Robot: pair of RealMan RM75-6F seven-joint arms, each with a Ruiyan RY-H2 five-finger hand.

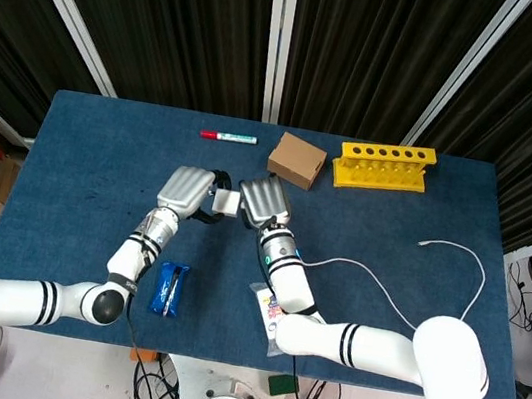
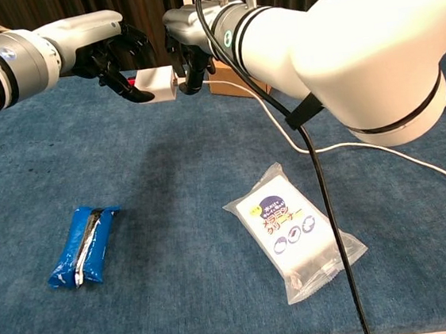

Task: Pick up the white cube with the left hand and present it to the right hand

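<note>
Head view: white cube up between left hand and right hand, short of the cardboard box.

Chest view: cube pinched by left hand; right hand at the cube, grasp unclear. Best held steady, unreleased until the right's grasp is clear.

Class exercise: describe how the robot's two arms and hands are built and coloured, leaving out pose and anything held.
Both arms are glossy white, rounded segments with black bands at the joints. The left hand and right hand have ribbed silver-grey backs and black fingers. A black cable runs along the right arm.
</note>
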